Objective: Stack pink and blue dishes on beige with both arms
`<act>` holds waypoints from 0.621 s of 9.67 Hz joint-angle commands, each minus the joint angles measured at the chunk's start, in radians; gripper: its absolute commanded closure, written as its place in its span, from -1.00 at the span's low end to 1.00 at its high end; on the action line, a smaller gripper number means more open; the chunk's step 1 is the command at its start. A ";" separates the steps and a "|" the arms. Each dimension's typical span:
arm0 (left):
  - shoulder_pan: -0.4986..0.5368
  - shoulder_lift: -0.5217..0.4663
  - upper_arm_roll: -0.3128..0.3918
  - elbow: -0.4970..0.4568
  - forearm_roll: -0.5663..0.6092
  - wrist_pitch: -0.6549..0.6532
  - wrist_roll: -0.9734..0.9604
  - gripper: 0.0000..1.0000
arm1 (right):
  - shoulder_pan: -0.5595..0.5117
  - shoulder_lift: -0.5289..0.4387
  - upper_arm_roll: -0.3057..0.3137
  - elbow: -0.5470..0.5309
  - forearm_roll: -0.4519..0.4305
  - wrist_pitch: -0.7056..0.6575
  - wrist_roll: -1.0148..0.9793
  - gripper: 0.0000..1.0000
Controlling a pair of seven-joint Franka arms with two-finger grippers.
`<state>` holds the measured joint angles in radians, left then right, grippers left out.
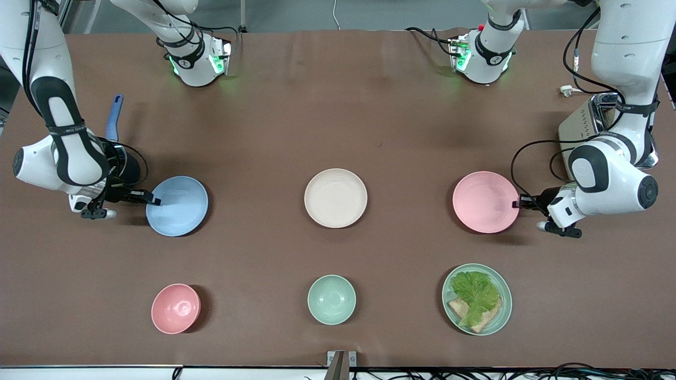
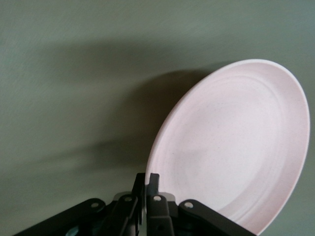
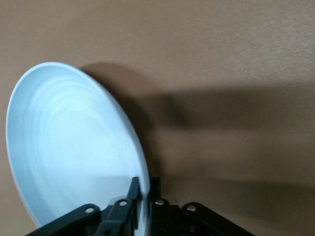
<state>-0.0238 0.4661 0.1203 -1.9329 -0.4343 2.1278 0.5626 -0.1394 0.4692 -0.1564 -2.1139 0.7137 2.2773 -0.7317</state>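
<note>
Front view shows three wide plates in a row across the middle of the bench [image 1: 338, 95]: the blue plate [image 1: 177, 206] toward the right arm's end, the beige plate [image 1: 336, 198] in the centre, and the pink plate [image 1: 486, 201] toward the left arm's end. The right claw [image 1: 150, 199] is at the blue plate's outer rim, the edge turned away from the beige plate, and the right wrist view shows its fingers closing on that rim [image 3: 140, 194]. The left claw [image 1: 520, 203] mirrors it, pinching the outer rim of the pink plate, as the left wrist view confirms [image 2: 146, 189]. In the left wrist view a dark shadow lies under the plate's free edge, which suggests the pink plate is tipped or just lifted, though I cannot tell for certain that it is clear of the bench.

What the next move depends on is that the beige plate lies between the two claws, in line with both plates, so each arm would carry its plate inward along that row. The two plates look about equally well apart from the beige one, so neither arm is plainly nearer. Only one plate can land first, and the arms would have to take turns to avoid meeting over the centre.

Nearer the front camera sit a pink bowl [image 1: 176, 309], a mint-green bowl [image 1: 331, 299] and a mint-green plate [image 1: 478, 269] with lettuce and bread.
</note>
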 commanded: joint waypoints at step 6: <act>-0.001 -0.096 -0.447 0.060 0.000 0.006 -0.559 0.95 | 0.012 -0.116 -0.083 0.305 -0.161 -0.436 0.323 0.99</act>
<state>-0.0354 0.3572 -0.2757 -1.8875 -0.4351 2.1287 0.0642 -0.1370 0.3909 -0.2430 -1.8635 0.5929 1.9172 -0.5232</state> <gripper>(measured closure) 0.956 0.930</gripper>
